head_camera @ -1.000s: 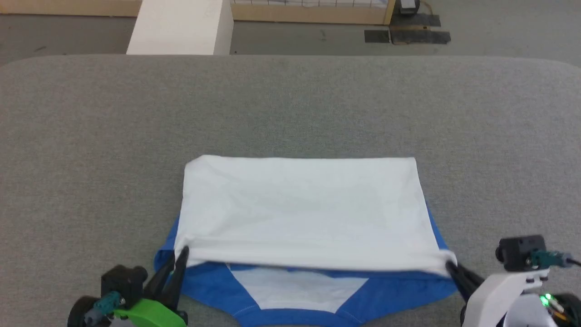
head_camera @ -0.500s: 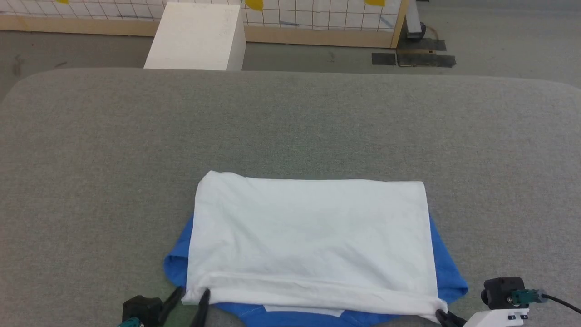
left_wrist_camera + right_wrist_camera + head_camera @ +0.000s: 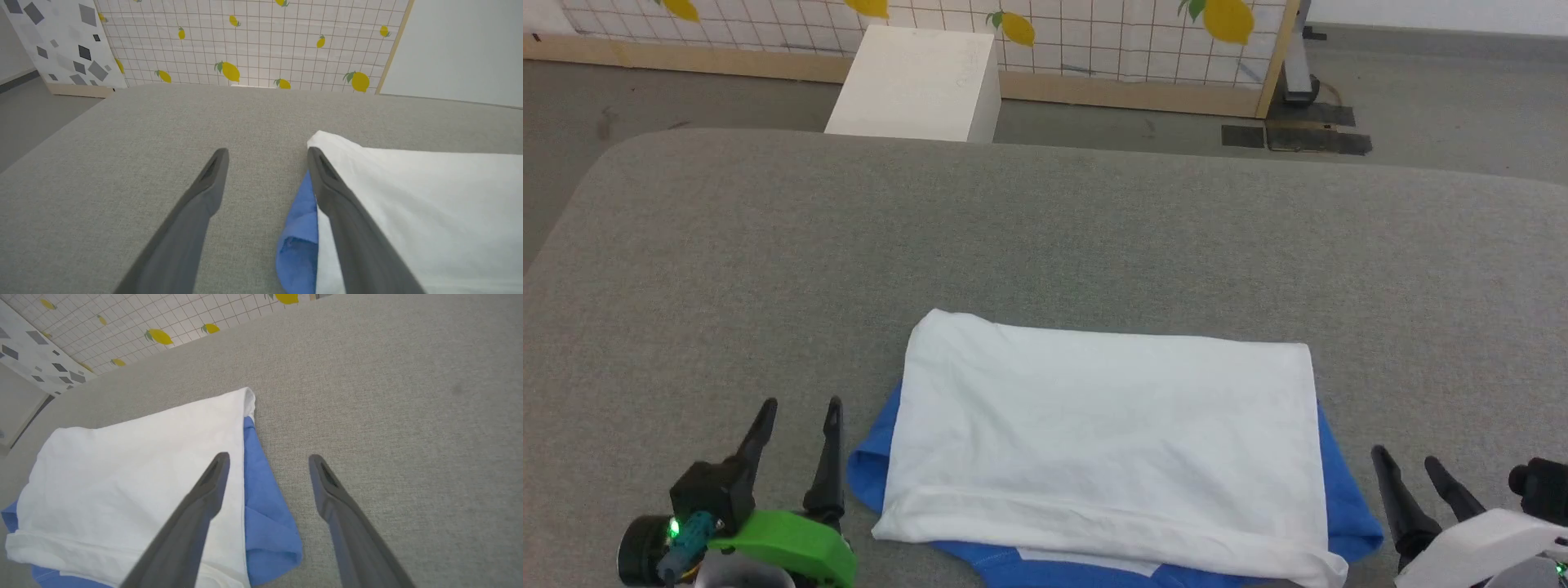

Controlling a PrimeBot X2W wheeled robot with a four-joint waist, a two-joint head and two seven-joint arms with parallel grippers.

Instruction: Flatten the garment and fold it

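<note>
The work surface is a table covered in grey woven fabric, its far left corner rounded. Beyond its far edge lies a grey floor. A white block stands on the floor, far and left of centre. Behind it runs a partition printed with a grid and yellow lemons, set in a light wooden frame. Dark patches lie on the floor at the frame's right end. A panel with grey geometric shapes stands left of the partition, and a plain white wall stands right of it.

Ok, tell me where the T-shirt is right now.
In the head view the T-shirt lies folded on the grey table, close to the robot, between the open left hand and the open right hand.
</note>
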